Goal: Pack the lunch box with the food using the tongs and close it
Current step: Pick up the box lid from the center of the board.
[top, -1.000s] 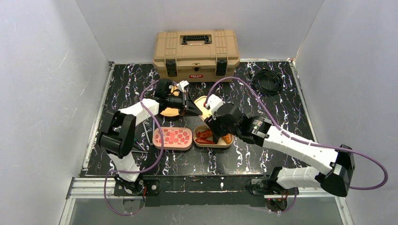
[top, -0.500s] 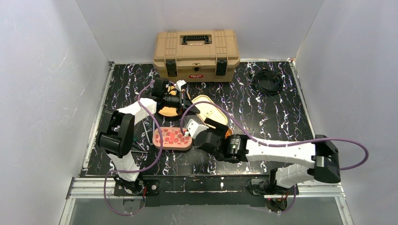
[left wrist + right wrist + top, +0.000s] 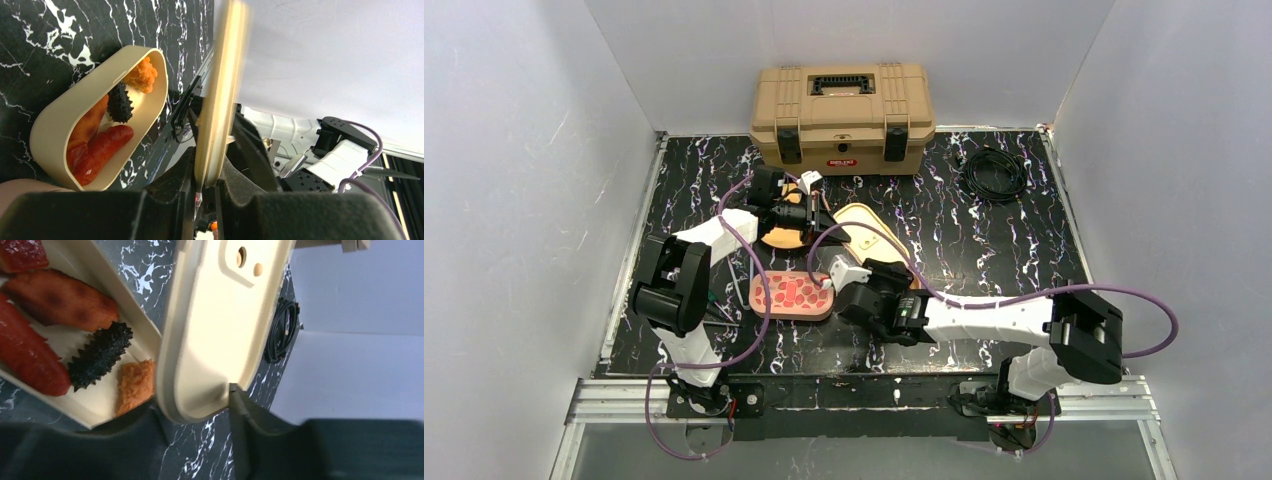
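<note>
Here, the right pincer [image 3: 192, 398] straddles the near end of the tan lid [image 3: 220, 315]; whether it presses the lid cannot be told. Just beside it the lunch box [image 3: 65, 112] sits on the counter [image 3: 984, 230], food [image 3: 100, 145] inside. At 11 o'clock, farther off, the left pincer [image 3: 207, 175] is clamped together on the lid's edge.

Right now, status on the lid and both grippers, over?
Left gripper shut on lid edge. Right gripper straddles lid end, grip unclear. Lunch box holds food, lid not yet on. Nothing seen blocking.
</note>
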`<action>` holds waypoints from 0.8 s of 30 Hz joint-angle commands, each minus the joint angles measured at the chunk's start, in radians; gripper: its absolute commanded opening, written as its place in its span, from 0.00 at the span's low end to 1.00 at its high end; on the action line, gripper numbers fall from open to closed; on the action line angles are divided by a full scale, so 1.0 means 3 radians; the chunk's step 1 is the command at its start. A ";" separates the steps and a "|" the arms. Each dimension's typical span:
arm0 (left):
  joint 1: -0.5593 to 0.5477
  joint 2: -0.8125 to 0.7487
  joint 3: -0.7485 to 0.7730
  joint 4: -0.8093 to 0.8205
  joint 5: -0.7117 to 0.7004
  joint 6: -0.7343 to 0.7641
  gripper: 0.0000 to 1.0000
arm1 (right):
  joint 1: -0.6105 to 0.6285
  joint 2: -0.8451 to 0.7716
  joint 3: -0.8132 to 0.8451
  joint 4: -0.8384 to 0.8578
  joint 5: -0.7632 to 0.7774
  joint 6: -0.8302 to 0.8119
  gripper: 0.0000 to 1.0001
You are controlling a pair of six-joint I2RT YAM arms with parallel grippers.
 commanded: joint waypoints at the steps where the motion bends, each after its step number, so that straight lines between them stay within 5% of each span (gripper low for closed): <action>1: 0.0018 0.0001 0.0150 -0.0085 0.0210 0.0006 0.00 | -0.0152 -0.0098 0.0000 0.0210 0.0144 0.0044 0.37; 4: 0.0018 0.0010 0.0172 -0.0136 0.0208 0.0061 0.04 | -0.0159 -0.0243 0.0093 0.0159 0.0008 0.0058 0.10; 8: 0.0018 -0.0065 0.0172 -0.0095 0.0184 0.0090 0.61 | -0.0218 -0.0553 0.0176 0.0058 -0.0307 0.0131 0.01; 12: 0.0076 -0.0255 0.0194 -0.0165 0.0049 0.0275 0.98 | -0.0585 -0.0857 0.0313 -0.0230 -0.0962 0.0382 0.01; 18: 0.0313 -0.0755 0.0147 -0.0178 -0.0295 0.0645 0.98 | -0.1387 -0.1037 0.0477 -0.0603 -0.2245 0.0639 0.01; 24: 0.0315 -0.1306 0.0181 -0.0736 -0.0656 0.1774 0.98 | -0.2074 -0.0916 0.0703 -0.0769 -0.3910 0.0886 0.01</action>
